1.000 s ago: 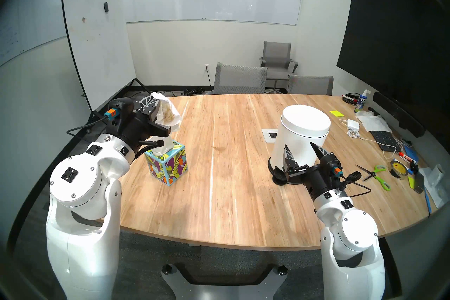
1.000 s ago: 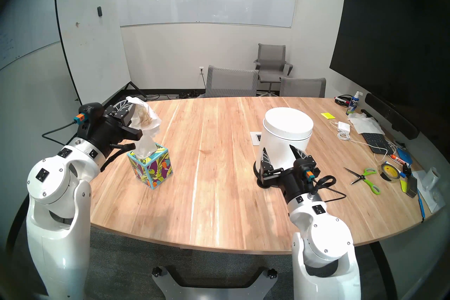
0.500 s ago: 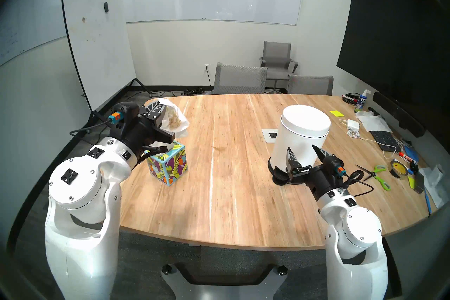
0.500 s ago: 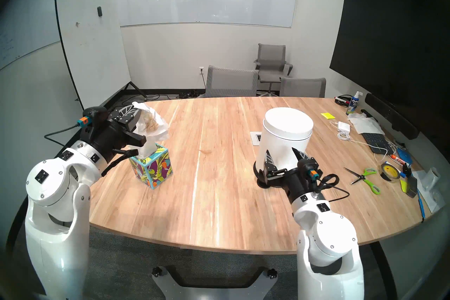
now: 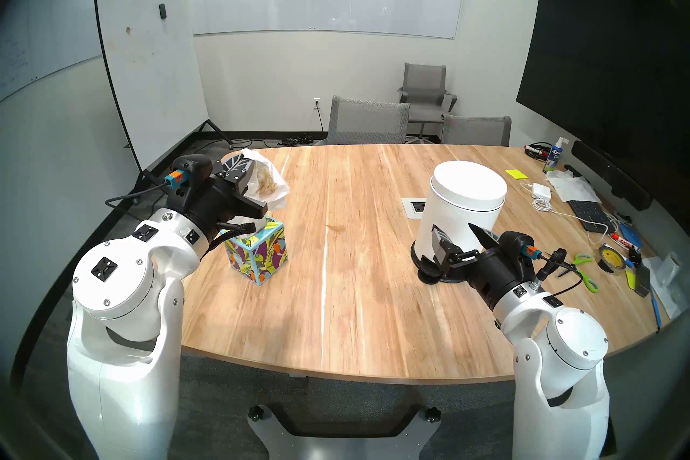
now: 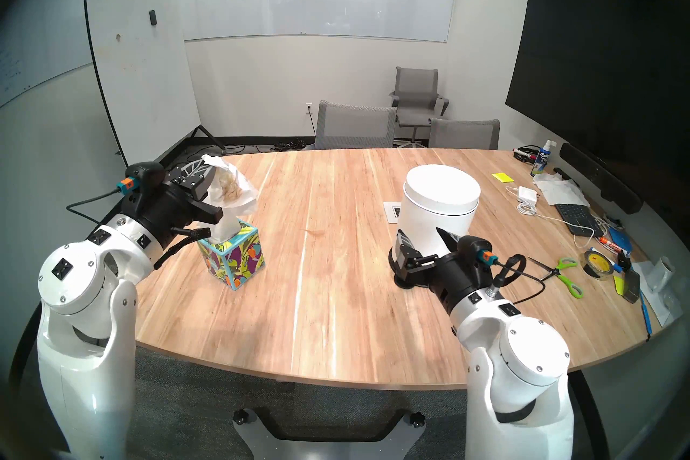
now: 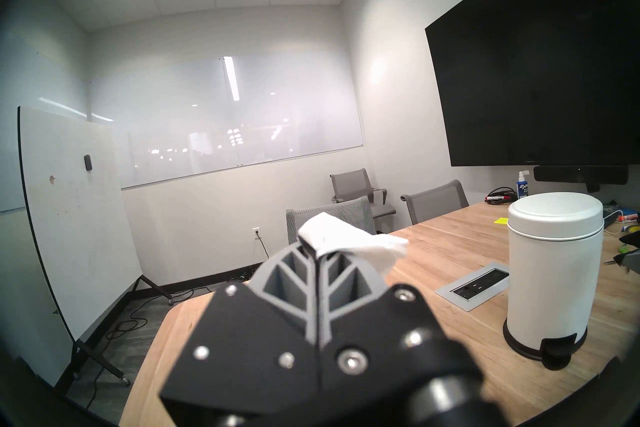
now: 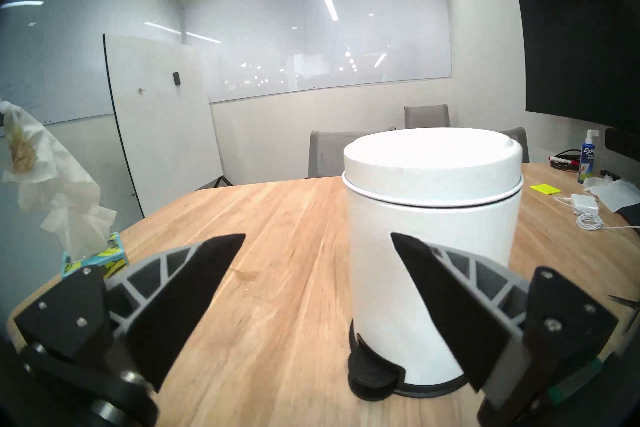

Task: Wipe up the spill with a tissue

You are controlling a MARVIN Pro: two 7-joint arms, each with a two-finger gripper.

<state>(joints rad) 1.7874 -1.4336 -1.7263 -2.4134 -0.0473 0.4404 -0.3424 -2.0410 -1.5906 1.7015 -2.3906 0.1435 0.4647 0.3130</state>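
Observation:
My left gripper [image 5: 242, 158] is shut on the tissue [image 5: 269, 183], a crumpled white sheet with a tan-brown stain. It holds the sheet in the air just above the leaf-print tissue box [image 5: 257, 254] at the table's left. In the left wrist view the tissue [image 7: 346, 242] pokes out past the closed fingertips. The spill [image 5: 334, 227] shows as a faint brown smear on the wood mid-table, well to the right of the box; the same spill [image 8: 242, 273] appears in the right wrist view. My right gripper [image 5: 453, 227] stands open and empty, close in front of the white pedal bin [image 5: 466, 201].
A white socket plate [image 5: 414, 208] is set into the table behind the bin. Scissors [image 5: 577, 267], a tape roll [image 5: 610, 257], cables, a keyboard and papers crowd the right edge. Grey chairs [image 5: 367, 121] stand at the far side.
My left gripper with the tissue sank a little and shifted right, then held still. My right arm swung back and to the right, the gripper staying open by the bin.

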